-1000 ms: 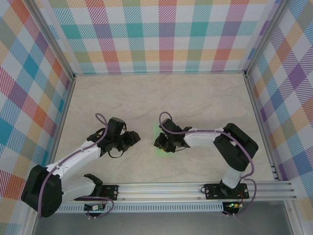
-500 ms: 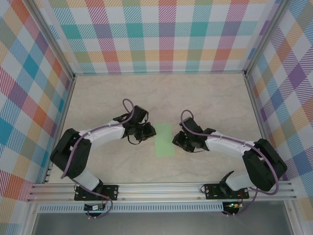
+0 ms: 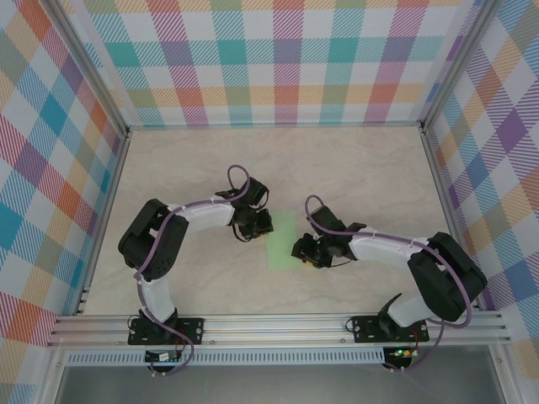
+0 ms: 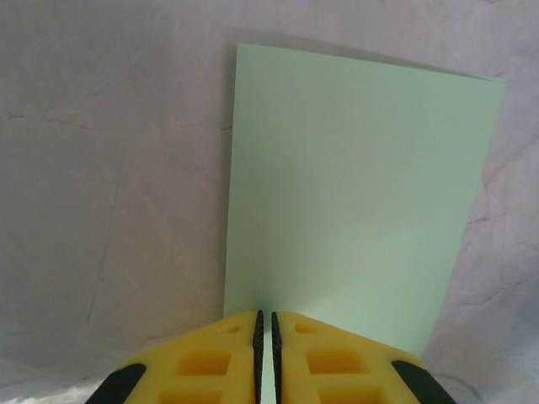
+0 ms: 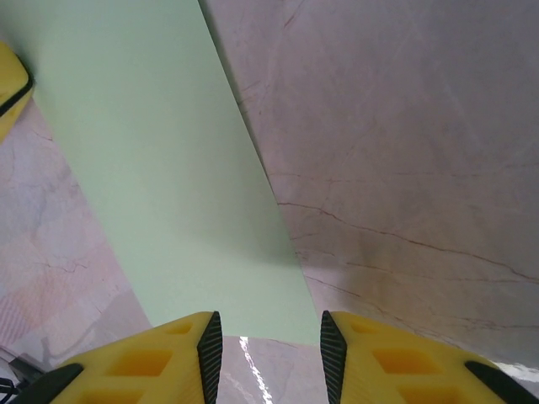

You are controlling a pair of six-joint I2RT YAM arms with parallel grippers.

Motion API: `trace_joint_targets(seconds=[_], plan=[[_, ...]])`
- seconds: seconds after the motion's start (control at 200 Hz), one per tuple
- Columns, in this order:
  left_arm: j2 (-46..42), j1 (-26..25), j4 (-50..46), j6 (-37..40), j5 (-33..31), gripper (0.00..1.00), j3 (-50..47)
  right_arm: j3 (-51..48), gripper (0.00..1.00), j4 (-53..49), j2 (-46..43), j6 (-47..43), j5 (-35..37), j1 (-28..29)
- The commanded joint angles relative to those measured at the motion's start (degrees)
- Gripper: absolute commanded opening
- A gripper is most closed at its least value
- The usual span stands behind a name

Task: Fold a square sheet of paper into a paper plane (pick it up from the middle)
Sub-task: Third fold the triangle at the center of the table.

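The pale-green sheet of paper (image 3: 283, 240) lies flat on the table as a narrow upright rectangle. My left gripper (image 3: 263, 225) rests at the upper part of its left edge. In the left wrist view the yellow fingers (image 4: 266, 316) stand shut with only a hairline slit, tips on the paper's (image 4: 354, 194) near edge. My right gripper (image 3: 299, 250) is at the lower right edge. It is open (image 5: 269, 324), with the paper's (image 5: 168, 168) corner just ahead of the tips and nothing between them.
The pale marble tabletop (image 3: 210, 168) is walled by checked panels on three sides. A metal rail (image 3: 278, 326) carrying both arm bases runs along the near edge. The tip of a left finger (image 5: 10, 80) shows in the right wrist view.
My left arm swung in from the left to the paper's edge and its jaws closed. My right gripper backed off the paper to its right edge and opened a little.
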Motion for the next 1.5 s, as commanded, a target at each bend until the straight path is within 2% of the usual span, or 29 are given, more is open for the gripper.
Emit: trace_joint_targets(seconds=[0.0, 0.26, 0.47, 0.75, 0.905, 1.155, 1.28, 1.36, 1.5], plan=[[2.2, 0.5, -0.5, 1.4, 0.6, 0.13, 1.2, 1.0, 0.39, 1.9, 1.2, -0.1, -2.2, 0.6], [3.6, 1.1, 0.6, 1.3, 0.7, 0.13, -1.4, 0.3, 0.39, 2.6, 3.7, 0.9, -2.2, 1.2], [3.1, 1.1, 2.2, 0.6, 1.2, 0.13, -4.1, 0.0, 0.36, 8.0, 5.7, 1.3, -4.9, 2.0], [2.2, 1.2, 2.5, 0.5, 1.7, 0.12, -5.1, 1.1, 0.37, 10.2, 3.6, 0.2, -4.7, 2.3], [2.1, 1.1, 2.6, 0.6, 1.7, 0.12, -5.2, 3.9, 0.39, 7.2, 3.9, -1.8, -4.2, 2.2], [2.2, 1.1, 2.2, 0.6, 1.4, 0.12, -5.3, 5.6, 0.44, -3.1, 1.1, -1.6, 2.7, 2.2], [2.3, 1.1, 2.5, 0.2, 1.4, 0.12, -5.6, 2.0, 0.44, 1.6, -0.1, 0.5, -2.5, 2.2], [2.4, 1.1, 2.8, 0.0, 1.5, 0.12, -5.7, -1.0, 0.44, 9.1, -0.3, 3.9, -6.6, 3.6], [2.2, 1.1, 2.7, 0.0, 1.5, 0.12, -5.9, -1.4, 0.46, 12.4, 0.0, 7.4, -6.4, 6.8]])
